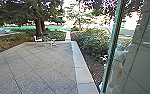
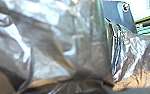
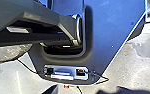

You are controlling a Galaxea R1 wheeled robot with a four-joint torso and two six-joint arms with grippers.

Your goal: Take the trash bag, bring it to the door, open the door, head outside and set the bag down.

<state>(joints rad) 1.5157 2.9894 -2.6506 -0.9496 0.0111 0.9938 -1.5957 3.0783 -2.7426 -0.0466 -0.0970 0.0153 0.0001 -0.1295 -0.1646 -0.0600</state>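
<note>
The trash bag [image 2: 48, 50], shiny, crinkled and see-through with brown contents, bulges large and close in the left wrist view. No part of the bag [image 3: 6, 53] shows beside the robot's dark base in the right wrist view. From these views I cannot tell what holds it. A tall glass panel with a greenish edge [image 1: 113, 47] stands at the right of the head view; whether it is the door is unclear.
Paving [image 1: 38, 67] spreads ahead, bordered on the right by a pale curb [image 1: 82, 72] and bushes [image 1: 91, 42]. White chairs [image 1: 37, 39] stand at its far edge, near a tree [image 1: 38, 27]. Pale reflections show faintly in the glass.
</note>
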